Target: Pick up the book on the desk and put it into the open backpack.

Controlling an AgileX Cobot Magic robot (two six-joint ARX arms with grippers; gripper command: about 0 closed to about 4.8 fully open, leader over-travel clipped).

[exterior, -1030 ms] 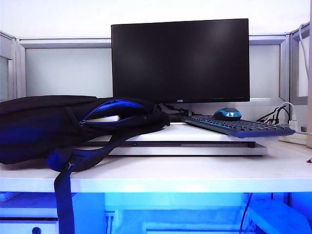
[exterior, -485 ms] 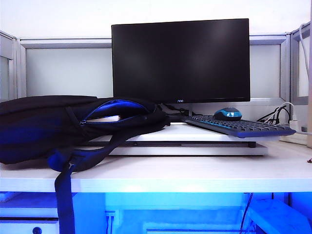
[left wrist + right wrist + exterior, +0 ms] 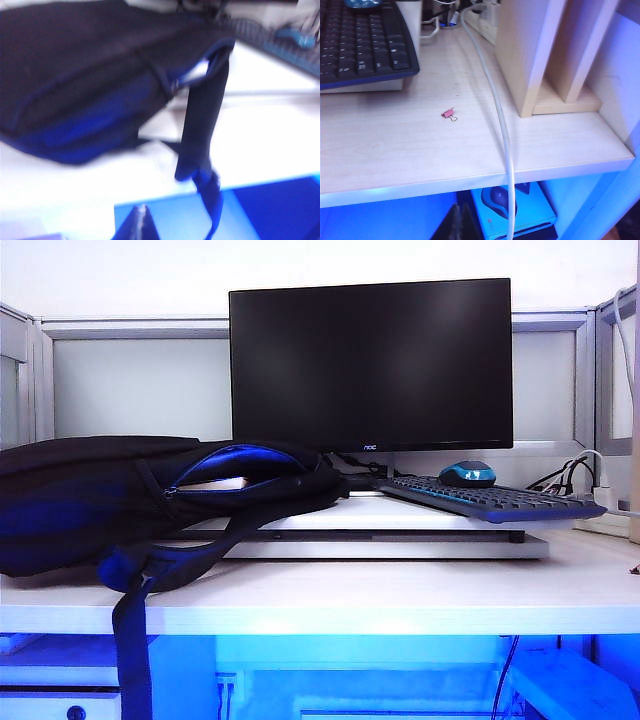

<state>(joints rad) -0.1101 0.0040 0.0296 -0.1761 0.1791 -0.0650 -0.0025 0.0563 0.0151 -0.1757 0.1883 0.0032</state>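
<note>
Staying put: backpack (image 3: pixel 120 502), book (image 3: pixel 215 483) inside; both end effectors closed.

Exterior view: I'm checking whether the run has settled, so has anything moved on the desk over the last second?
Nothing visibly changed. The backpack lies open on the desk with the book showing pale inside its blue-lined mouth. No arm shows in the exterior view; the left gripper and right gripper are shut above the level of the desk top.
</note>
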